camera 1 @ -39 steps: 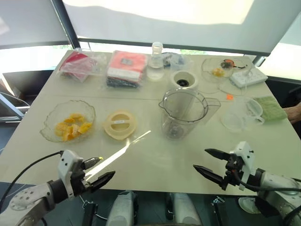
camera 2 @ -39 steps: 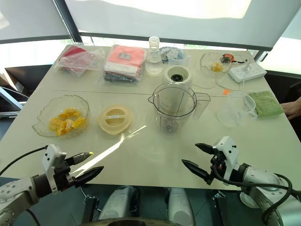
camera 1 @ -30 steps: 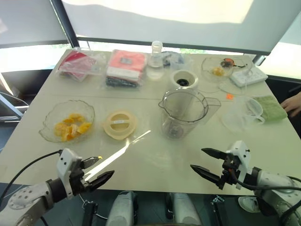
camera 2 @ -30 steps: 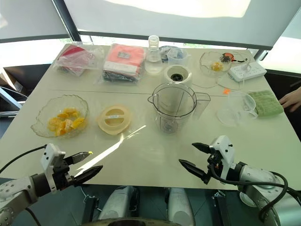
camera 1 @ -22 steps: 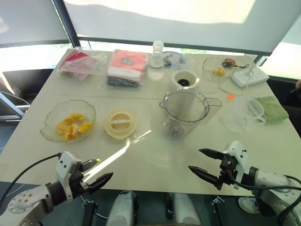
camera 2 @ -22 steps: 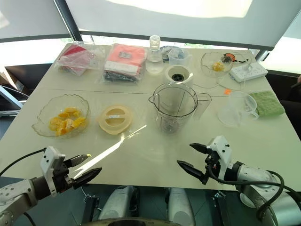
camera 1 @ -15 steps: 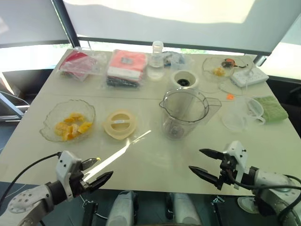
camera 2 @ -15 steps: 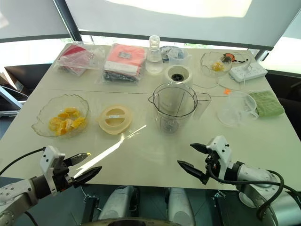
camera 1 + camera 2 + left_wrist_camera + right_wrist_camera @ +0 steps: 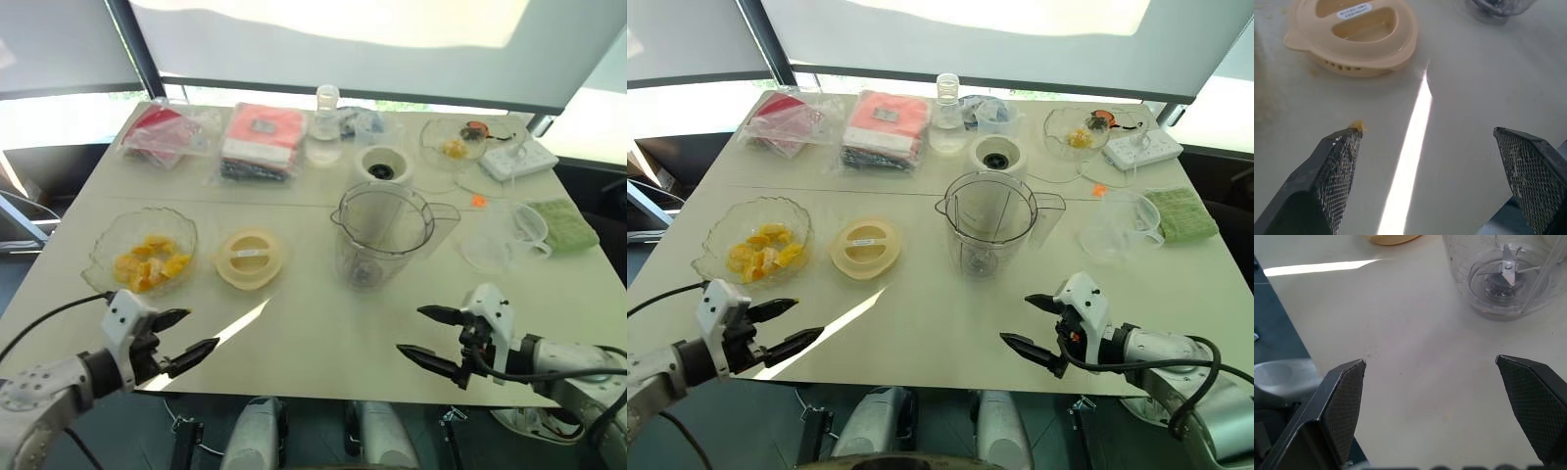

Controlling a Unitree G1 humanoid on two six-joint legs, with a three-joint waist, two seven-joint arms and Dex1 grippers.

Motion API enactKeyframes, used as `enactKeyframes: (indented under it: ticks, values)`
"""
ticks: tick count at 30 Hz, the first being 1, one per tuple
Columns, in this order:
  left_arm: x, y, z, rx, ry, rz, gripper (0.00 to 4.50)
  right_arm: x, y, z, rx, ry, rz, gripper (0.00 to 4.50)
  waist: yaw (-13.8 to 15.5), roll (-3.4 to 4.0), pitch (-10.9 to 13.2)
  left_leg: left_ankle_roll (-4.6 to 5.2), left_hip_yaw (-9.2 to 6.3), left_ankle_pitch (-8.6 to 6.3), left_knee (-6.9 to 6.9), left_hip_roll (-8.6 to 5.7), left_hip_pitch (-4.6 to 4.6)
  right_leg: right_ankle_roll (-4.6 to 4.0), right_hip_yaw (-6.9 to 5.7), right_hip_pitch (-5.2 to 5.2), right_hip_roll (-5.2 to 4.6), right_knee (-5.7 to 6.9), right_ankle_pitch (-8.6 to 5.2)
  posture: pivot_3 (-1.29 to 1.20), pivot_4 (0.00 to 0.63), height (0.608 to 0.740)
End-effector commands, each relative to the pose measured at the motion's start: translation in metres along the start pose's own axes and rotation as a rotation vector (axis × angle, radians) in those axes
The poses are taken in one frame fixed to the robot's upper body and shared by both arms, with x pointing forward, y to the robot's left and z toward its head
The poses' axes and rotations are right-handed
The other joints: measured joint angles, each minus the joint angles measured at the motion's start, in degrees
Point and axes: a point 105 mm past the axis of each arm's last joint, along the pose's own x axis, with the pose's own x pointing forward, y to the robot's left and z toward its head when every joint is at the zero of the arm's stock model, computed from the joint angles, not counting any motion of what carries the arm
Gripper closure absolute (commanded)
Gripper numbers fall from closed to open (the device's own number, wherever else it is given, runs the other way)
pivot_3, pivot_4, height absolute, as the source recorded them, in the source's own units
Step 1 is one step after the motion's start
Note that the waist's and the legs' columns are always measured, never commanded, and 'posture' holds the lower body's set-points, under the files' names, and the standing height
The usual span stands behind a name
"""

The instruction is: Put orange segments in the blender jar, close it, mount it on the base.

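The orange segments (image 9: pixel 147 266) lie in a wavy glass bowl (image 9: pixel 106 257) at the table's left. The blender jar (image 9: pixel 382 235) stands upright and empty mid-table, its blade showing in the right wrist view (image 9: pixel 1503 276). Behind it sits the white base (image 9: pixel 382 166) with its dark socket. A cream lid (image 9: pixel 250 258) lies between bowl and jar. My left gripper (image 9: pixel 201 329) hovers open over the front left edge, short of the bowl, nothing in it. My right gripper (image 9: pixel 410 331) is open and empty near the front edge, in front of the jar.
A smaller clear cup (image 9: pixel 500 240) and a green cloth (image 9: pixel 566 225) lie at the right. Along the back are plastic packets (image 9: pixel 260 137), a glass flask (image 9: pixel 325 132), a glass dish (image 9: pixel 456 142) and a power strip (image 9: pixel 517 160). A tiny orange square (image 9: pixel 478 201) lies near the jar's handle.
My left gripper has moved left and a little farther onto the table, nearer the bowl. The right gripper has barely shifted. A person's hand at the right edge has gone.
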Motion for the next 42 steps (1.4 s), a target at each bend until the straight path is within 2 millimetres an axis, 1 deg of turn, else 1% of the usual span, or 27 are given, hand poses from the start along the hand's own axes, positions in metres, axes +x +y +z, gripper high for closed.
enactKeyframes:
  ticks: [1,2,3,5,7,10,11,13,16,19,22,26,29,32,34,35,37,39,40,42]
  values:
    - [-0.017,0.031,0.027,0.106,0.008,0.031,0.02,-0.001,0.023,0.028,-0.059,-0.034,0.122,0.0,0.08,-0.05,0.03,0.0,0.0,0.0,0.01,0.01,0.04,-0.01,0.0,0.02,0.0,0.02,0.01,0.0,0.15,0.74]
    - [-0.02,0.038,0.034,0.128,0.02,0.03,0.02,0.0,0.028,0.032,-0.065,-0.035,0.145,0.0,0.08,-0.06,0.04,-0.01,-0.04,0.0,0.03,0.02,0.04,-0.05,-0.04,0.02,0.01,0.04,0.03,0.0,0.15,0.74]
    - [-0.023,0.053,0.049,0.229,0.052,0.032,0.02,0.004,0.033,0.035,-0.087,-0.031,0.167,0.0,0.14,-0.08,0.03,-0.03,-0.07,0.02,0.03,0.05,0.01,-0.1,-0.08,-0.04,0.03,0.02,0.06,0.0,0.15,0.74]
    - [-0.028,0.073,0.071,0.364,0.098,0.042,0.02,0.008,0.04,0.037,-0.109,-0.023,0.188,0.0,0.21,-0.18,0.05,-0.04,-0.13,0.02,0.04,0.08,0.05,-0.11,-0.18,-0.17,0.04,0.01,0.06,0.0,0.15,0.74]
    - [-0.027,0.09,0.084,0.455,0.113,0.058,0.02,0.01,0.045,0.038,-0.113,-0.014,0.207,0.0,0.19,-0.07,0.02,-0.06,-0.1,0.02,0.03,0.1,0.01,-0.14,-0.24,-0.14,0.01,-0.06,0.08,0.0,0.15,0.74]
    - [-0.023,0.112,0.089,0.551,0.151,0.063,0.02,0.011,0.053,0.041,-0.114,-0.007,0.239,0.0,-0.03,0.09,-0.04,0.0,0.16,0.0,0.01,-0.02,-0.2,-0.12,-0.1,-0.14,-0.1,-0.11,0.09,0.0,0.15,0.74]
    - [-0.018,0.121,0.088,0.59,0.167,0.069,0.02,0.012,0.057,0.042,-0.119,-0.008,0.248,0.0,-0.15,0.06,-0.03,0.06,0.24,-0.03,0.01,-0.03,-0.2,-0.11,-0.09,-0.15,-0.1,-0.11,0.1,0.0,0.15,0.74]
    - [-0.007,0.131,0.084,0.649,0.198,0.048,0.02,0.013,0.06,0.044,-0.128,-0.016,0.248,0.0,0.01,-0.01,-0.02,0.08,0.33,-0.04,0.01,-0.12,-0.21,-0.06,-0.09,-0.15,-0.04,-0.07,0.12,0.0,0.15,0.74]
    - [0.01,0.136,0.077,0.704,0.224,-0.013,0.02,0.015,0.059,0.045,-0.13,-0.024,0.224,0.0,0.08,-0.25,-0.06,0.08,0.4,-0.03,0.03,-0.12,-0.22,0.03,-0.19,-0.14,0.03,0.02,0.17,0.0,0.15,0.74]
    - [0.026,0.139,0.067,0.798,0.271,-0.045,0.02,0.017,0.058,0.043,-0.124,-0.025,0.204,0.0,0.13,-0.41,-0.11,0.08,0.39,-0.03,0.06,-0.09,-0.23,0.0,-0.2,-0.13,0.03,0.02,0.16,0.0,0.15,0.74]
    - [0.042,0.136,0.053,0.805,0.285,-0.09,0.02,0.019,0.059,0.042,-0.114,-0.037,0.188,0.0,0.06,-0.49,-0.14,0.09,0.38,-0.02,0.13,-0.06,-0.22,-0.04,-0.19,-0.09,-0.01,0.01,0.14,0.0,0.15,0.74]
    - [0.052,0.139,0.043,0.854,0.334,-0.09,0.02,0.02,0.06,0.039,-0.1,-0.04,0.164,0.0,0.0,-0.62,-0.19,0.09,0.36,-0.02,0.17,-0.04,-0.21,0.06,-0.17,-0.09,-0.01,0.07,0.19,0.0,0.15,0.74]
    - [0.061,0.139,0.04,0.852,0.345,-0.084,0.02,0.02,0.058,0.035,-0.096,-0.037,0.142,0.0,0.06,-0.65,-0.21,0.09,0.32,-0.02,0.17,-0.03,-0.21,0.16,-0.2,-0.09,0.01,0.1,0.25,0.0,0.15,0.74]
    - [0.065,0.145,0.029,0.889,0.444,-0.069,0.02,0.022,0.056,0.037,-0.101,-0.054,0.122,0.0,0.06,-0.74,-0.27,0.09,0.32,-0.02,0.2,-0.04,-0.21,0.2,-0.2,-0.08,0.01,0.12,0.27,0.0,0.15,0.74]
    - [0.067,0.148,0.025,0.922,0.489,-0.052,0.02,0.023,0.055,0.038,-0.104,-0.062,0.115,0.0,0.05,-0.78,-0.29,0.09,0.32,-0.02,0.21,-0.04,-0.2,0.25,-0.2,-0.06,0.01,0.11,0.3,0.0,0.15,0.74]
    - [0.071,0.148,0.026,0.923,0.489,-0.044,0.02,0.023,0.055,0.039,-0.105,-0.068,0.113,0.0,0.05,-0.79,-0.31,0.09,0.3,-0.02,0.21,-0.04,-0.18,0.25,-0.2,-0.04,0.01,0.11,0.31,0.0,0.15,0.74]
    - [0.08,0.146,0.028,0.863,0.449,-0.029,0.02,0.024,0.055,0.039,-0.107,-0.073,0.107,0.0,0.04,-0.76,-0.37,0.09,0.29,-0.02,0.21,-0.04,-0.15,0.26,-0.19,-0.02,0.01,0.12,0.31,0.0,0.15,0.74]
    - [0.084,0.144,0.023,0.854,0.463,-0.037,0.02,0.024,0.055,0.038,-0.109,-0.071,0.099,0.0,0.16,-0.76,-0.42,0.09,0.28,-0.02,0.21,-0.04,-0.09,0.27,-0.18,0.04,0.0,0.15,0.31,0.0,0.15,0.74]
    - [0.083,0.144,0.019,0.867,0.483,-0.044,0.26,0.024,0.054,0.038,-0.11,-0.07,0.096,0.0,0.15,-0.76,-0.43,0.1,0.28,-0.02,0.21,-0.04,-0.07,0.27,-0.19,0.09,-0.01,0.15,0.31,0.0,0.15,0.74]
    - [0.083,0.143,0.016,0.871,0.49,-0.054,0.92,0.024,0.054,0.038,-0.111,-0.074,0.089,0.0,0.08,-0.76,-0.43,0.1,0.28,-0.02,0.21,-0.03,0.05,0.26,-0.19,0.18,-0.01,0.15,0.31,0.0,0.15,0.74]
